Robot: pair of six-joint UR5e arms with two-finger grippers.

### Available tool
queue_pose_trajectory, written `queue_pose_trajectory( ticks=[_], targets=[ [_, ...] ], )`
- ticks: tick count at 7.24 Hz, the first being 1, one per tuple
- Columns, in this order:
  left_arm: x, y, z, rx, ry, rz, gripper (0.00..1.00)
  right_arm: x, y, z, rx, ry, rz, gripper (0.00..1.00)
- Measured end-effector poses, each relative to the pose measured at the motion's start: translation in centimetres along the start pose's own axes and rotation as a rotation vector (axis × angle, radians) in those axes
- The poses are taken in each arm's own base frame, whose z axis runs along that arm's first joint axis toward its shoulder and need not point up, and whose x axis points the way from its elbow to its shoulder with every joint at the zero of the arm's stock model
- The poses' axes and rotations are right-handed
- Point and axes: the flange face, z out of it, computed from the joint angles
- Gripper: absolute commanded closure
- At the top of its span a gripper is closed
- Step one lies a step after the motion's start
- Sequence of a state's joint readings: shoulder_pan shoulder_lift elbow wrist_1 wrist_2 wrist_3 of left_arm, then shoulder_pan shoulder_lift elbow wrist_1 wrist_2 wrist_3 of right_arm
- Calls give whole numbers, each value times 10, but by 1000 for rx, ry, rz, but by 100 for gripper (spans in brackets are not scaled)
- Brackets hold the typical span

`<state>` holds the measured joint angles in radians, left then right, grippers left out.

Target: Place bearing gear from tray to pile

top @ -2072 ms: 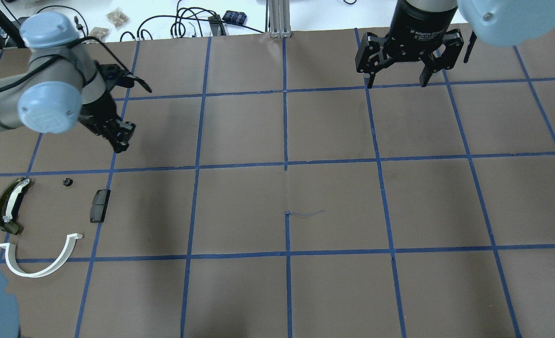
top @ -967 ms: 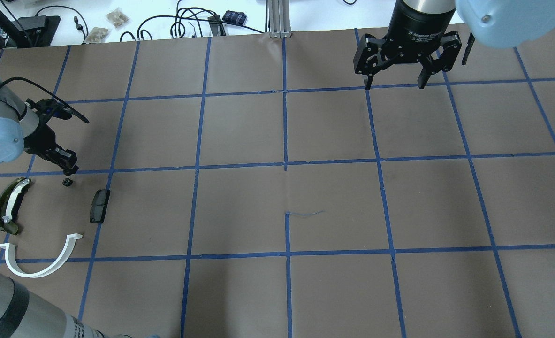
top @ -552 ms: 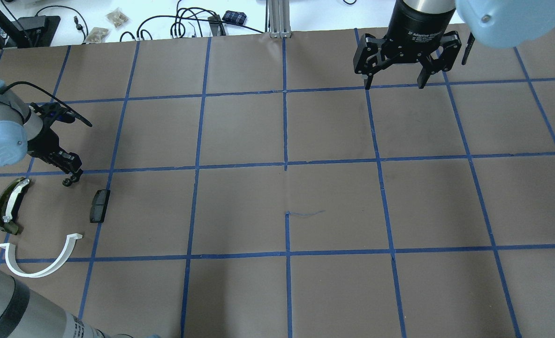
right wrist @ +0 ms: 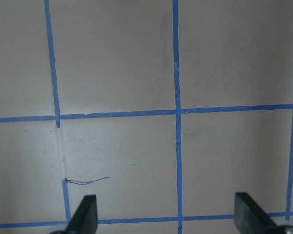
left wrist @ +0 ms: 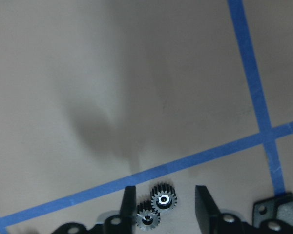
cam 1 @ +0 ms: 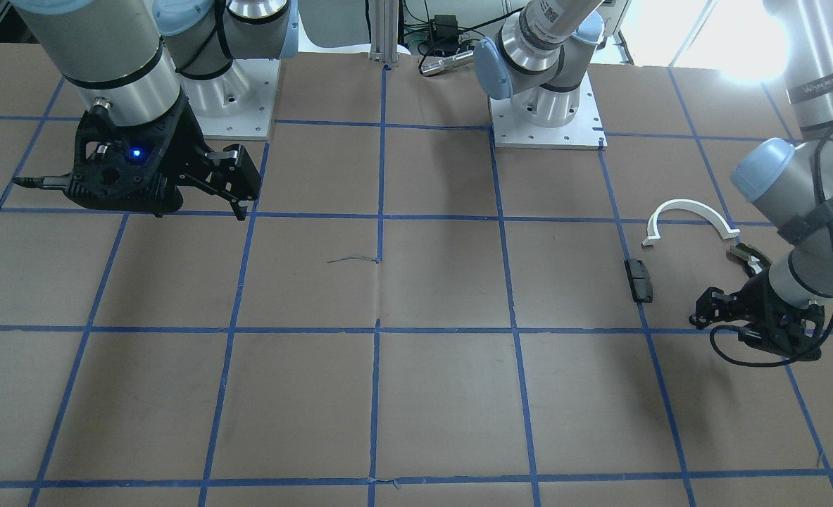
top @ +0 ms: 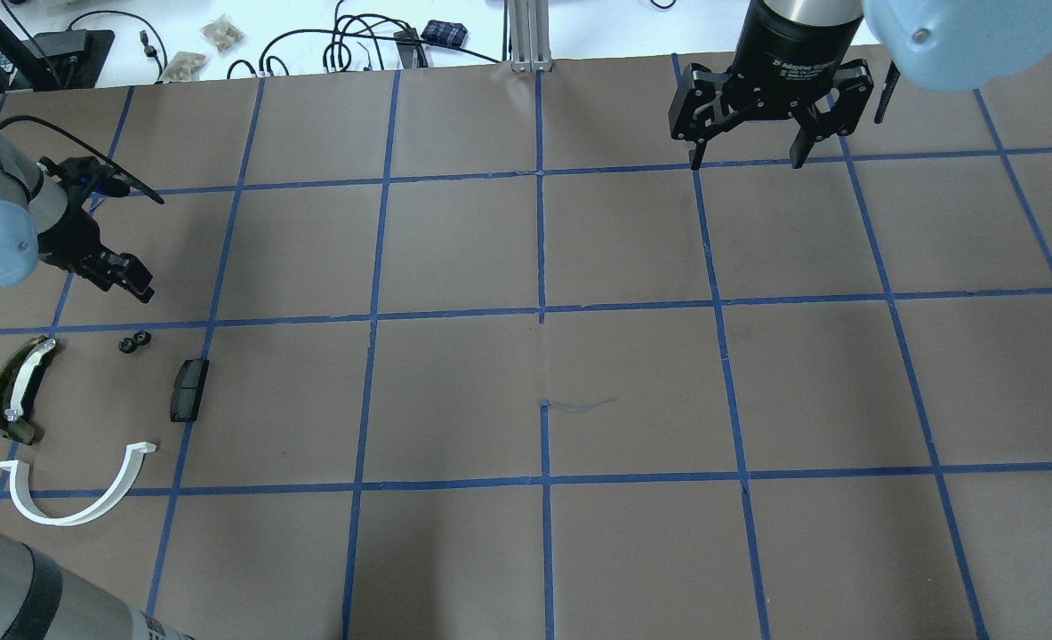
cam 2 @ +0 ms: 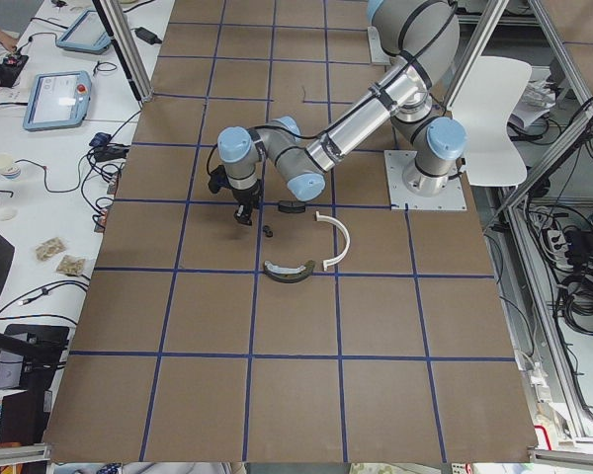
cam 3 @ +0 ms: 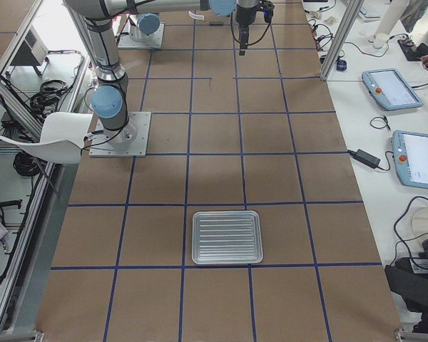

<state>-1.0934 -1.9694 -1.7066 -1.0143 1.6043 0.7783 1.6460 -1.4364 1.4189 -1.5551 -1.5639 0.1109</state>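
Note:
Two small black bearing gears (top: pixel 133 341) lie side by side on the brown table, next to the pile: a dark olive curved piece (top: pixel 14 391), a black block (top: pixel 189 389) and a white half-ring (top: pixel 81 500). My left gripper (top: pixel 130 283) is open and empty, just above and behind the gears. In the left wrist view both gears (left wrist: pixel 156 208) lie on the table between the open fingers (left wrist: pixel 128 202). My right gripper (top: pixel 748 158) is open and empty at the far right of the table. The silver tray (cam 3: pixel 226 236) shows only in the exterior right view.
Blue tape lines grid the brown table. Cables and small bags lie beyond its far edge (top: pixel 357 44). The pile parts also show in the front-facing view: the white arc (cam 1: pixel 687 208), the black block (cam 1: pixel 640 279) and the olive piece (cam 1: pixel 747 257).
My left gripper came down beside the single gear on the table, let go of a second gear and has now drawn back up and away. The right arm has barely moved.

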Motion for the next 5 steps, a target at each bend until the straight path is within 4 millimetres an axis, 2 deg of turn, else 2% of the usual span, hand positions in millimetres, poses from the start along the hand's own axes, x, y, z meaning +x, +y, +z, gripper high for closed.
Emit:
queue_pose_trajectory(
  ticks=[1,3,5],
  targets=[
    [33,-26,-32,59,-21,4,2,0,0,0,-1,-1,1,0],
    [124,-62,-90,141,-43,35,0,0,0,1,-1,-1,-4,0],
    [211,-68,-149,130,17,-36,0,2,-2,5,-7,3,-72,0]
  ],
)
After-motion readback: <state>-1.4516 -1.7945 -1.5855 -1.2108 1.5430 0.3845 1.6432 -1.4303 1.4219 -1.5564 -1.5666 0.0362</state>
